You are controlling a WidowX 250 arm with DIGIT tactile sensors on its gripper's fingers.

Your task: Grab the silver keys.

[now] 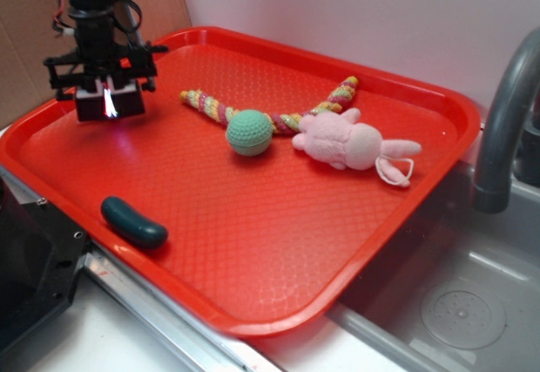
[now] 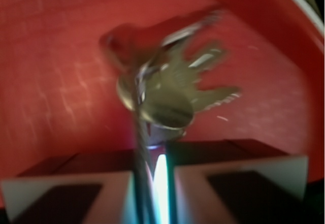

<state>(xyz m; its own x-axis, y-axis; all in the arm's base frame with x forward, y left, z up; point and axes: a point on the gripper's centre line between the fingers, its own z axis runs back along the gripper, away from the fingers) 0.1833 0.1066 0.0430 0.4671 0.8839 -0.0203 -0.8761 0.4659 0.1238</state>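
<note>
Keys are already in the grip, so the grabbing step looks all but done; what is left, as I judge it, is a steady lift without the bunch slipping from its thin pinch. At the far left of the red tray (image 1: 405, 220), the claw (image 1: 110, 102) hangs just above the tray floor, its fingers (image 2: 61, 193) drawn nearly together. The wrist view shows the silver keys (image 2: 177, 89) clamped between them by the ring end, blades fanned out beyond the tips over the red surface. Near the left front edge lies the dark green pickle toy (image 1: 133, 222); further right, well apart from the claw, sit the green ball (image 1: 250, 132), the braided rope (image 1: 211, 106) and the pink plush rabbit (image 1: 350, 142).
</note>
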